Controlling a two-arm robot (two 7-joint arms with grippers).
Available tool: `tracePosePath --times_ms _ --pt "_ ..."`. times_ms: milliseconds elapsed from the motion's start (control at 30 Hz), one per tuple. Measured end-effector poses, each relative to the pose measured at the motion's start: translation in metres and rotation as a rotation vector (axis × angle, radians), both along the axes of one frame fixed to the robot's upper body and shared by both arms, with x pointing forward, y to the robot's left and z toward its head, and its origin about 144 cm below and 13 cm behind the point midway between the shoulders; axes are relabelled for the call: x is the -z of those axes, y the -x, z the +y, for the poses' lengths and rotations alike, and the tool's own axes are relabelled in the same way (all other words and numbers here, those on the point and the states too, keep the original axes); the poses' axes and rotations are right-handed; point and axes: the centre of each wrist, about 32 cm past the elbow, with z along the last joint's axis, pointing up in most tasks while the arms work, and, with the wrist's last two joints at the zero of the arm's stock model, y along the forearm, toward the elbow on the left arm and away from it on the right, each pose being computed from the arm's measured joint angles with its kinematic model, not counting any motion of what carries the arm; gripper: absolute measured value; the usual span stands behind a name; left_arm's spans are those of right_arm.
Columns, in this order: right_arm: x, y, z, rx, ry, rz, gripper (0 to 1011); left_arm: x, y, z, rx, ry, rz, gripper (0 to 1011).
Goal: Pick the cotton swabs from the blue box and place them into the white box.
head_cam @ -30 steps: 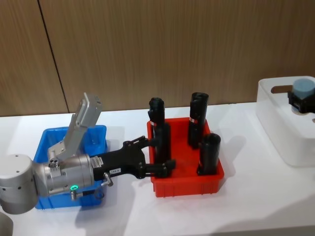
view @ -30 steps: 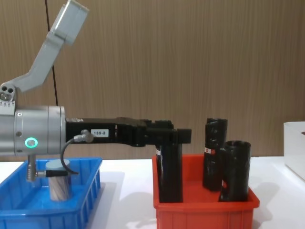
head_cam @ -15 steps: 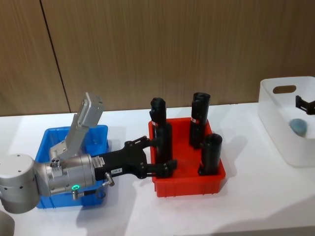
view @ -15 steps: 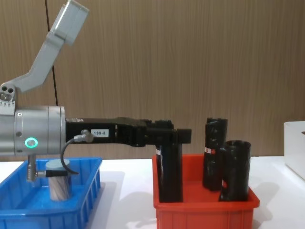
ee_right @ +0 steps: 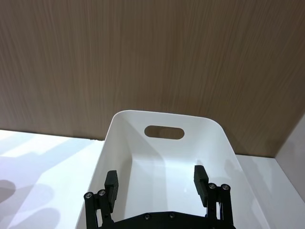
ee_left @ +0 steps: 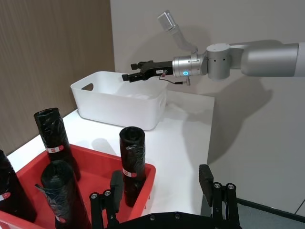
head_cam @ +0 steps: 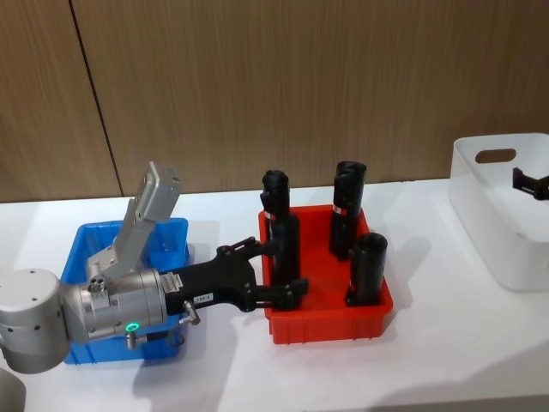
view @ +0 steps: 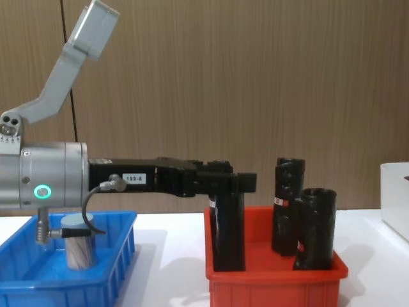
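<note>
One cotton swab tub, clear with a grey-blue lid, stands in the blue box at the left. My left arm reaches over the blue box. Its gripper hangs open and empty at the red bin's near-left corner, with a black tube between its fingers but untouched. The white box sits at the far right. My right gripper hovers open above the inside of the white box, holding nothing, and the floor I see there is bare. The left wrist view shows the right gripper over the box rim.
A red bin with several tall black tubes stands between the two boxes. A wood-panel wall runs behind the white table. Bare tabletop lies between the red bin and the white box.
One second ago my right gripper held a swab tub over the white box. Half a second ago the tub lay inside it. Now the gripper is open and empty. The left arm has not moved.
</note>
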Motion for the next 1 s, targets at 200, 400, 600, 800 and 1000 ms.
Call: tracePosePath --times_ms 200,400,600,800,1000 --pt "0.003 0.003 0.005 -0.009 0.006 -0.008 1002 0.002 0.004 -0.003 -0.031 -0.011 -0.013 1004" --pt "0.009 0.010 0.014 -0.025 0.011 -0.021 1002 0.005 0.011 -0.008 -0.091 -0.029 -0.037 1004" --pt "0.014 0.018 0.024 -0.041 0.014 -0.035 1002 0.008 0.018 -0.013 -0.151 -0.045 -0.063 1004" --pt "0.019 0.027 0.034 -0.058 0.015 -0.048 1001 0.010 0.025 -0.018 -0.213 -0.059 -0.092 1004" --pt "0.024 0.037 0.045 -0.076 0.014 -0.062 1002 0.013 0.032 -0.023 -0.265 -0.069 -0.116 1004"
